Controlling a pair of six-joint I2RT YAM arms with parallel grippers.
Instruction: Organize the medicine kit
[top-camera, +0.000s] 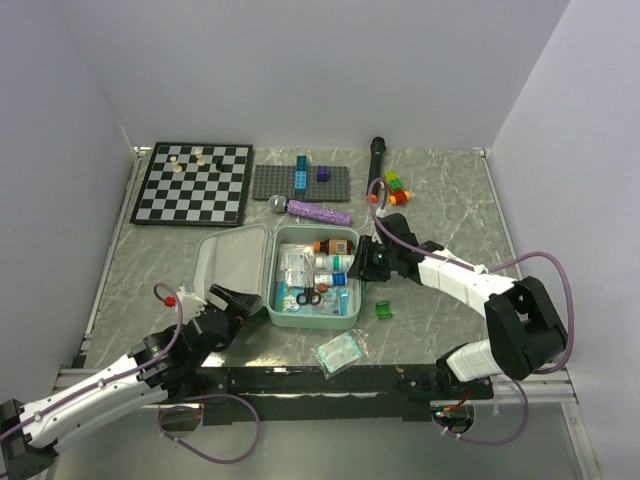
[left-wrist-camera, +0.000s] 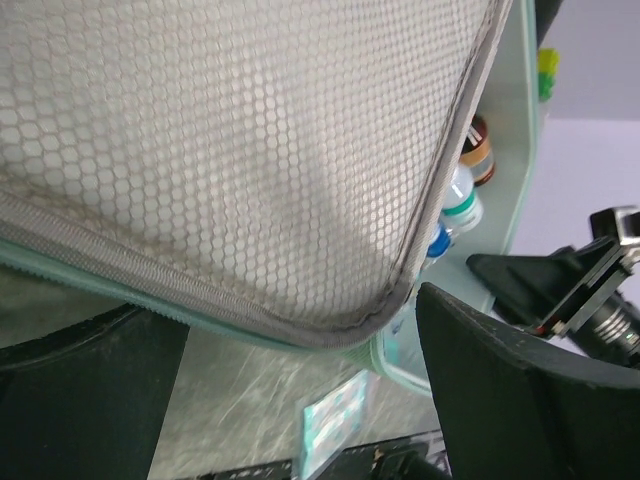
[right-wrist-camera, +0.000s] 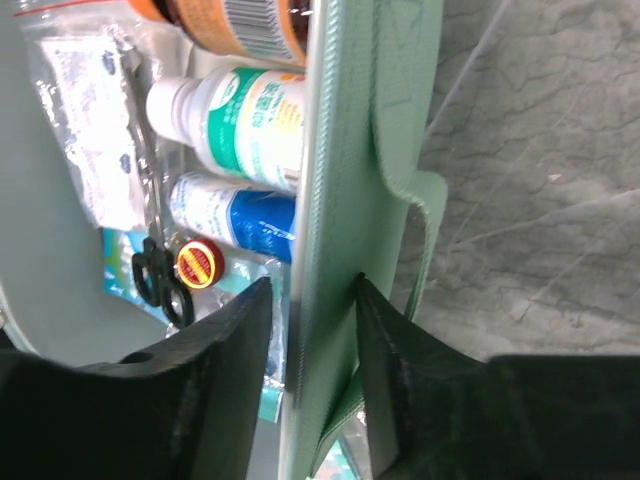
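The mint-green medicine kit (top-camera: 350, 312) lies open at the table's centre, with its grey mesh-lined lid (top-camera: 235, 262) folded out to the left. Its tray holds bottles (top-camera: 332, 262), scissors (top-camera: 310, 296) and packets. My left gripper (top-camera: 226, 306) is open at the lid's near corner. In the left wrist view the gripper (left-wrist-camera: 295, 322) has its fingers wide apart on either side of that lid corner (left-wrist-camera: 250, 150). My right gripper (top-camera: 365, 263) straddles the tray's right wall. In the right wrist view the gripper (right-wrist-camera: 312, 288) is opening around that wall (right-wrist-camera: 335, 200), one finger inside, one outside.
A clear sachet packet (top-camera: 340, 352) lies in front of the kit and a small green block (top-camera: 383, 310) to its right. Behind the kit are a chessboard (top-camera: 193, 183), a grey studded plate (top-camera: 303, 182), a purple microphone (top-camera: 318, 211), a black cylinder (top-camera: 378, 158) and coloured bricks (top-camera: 397, 188).
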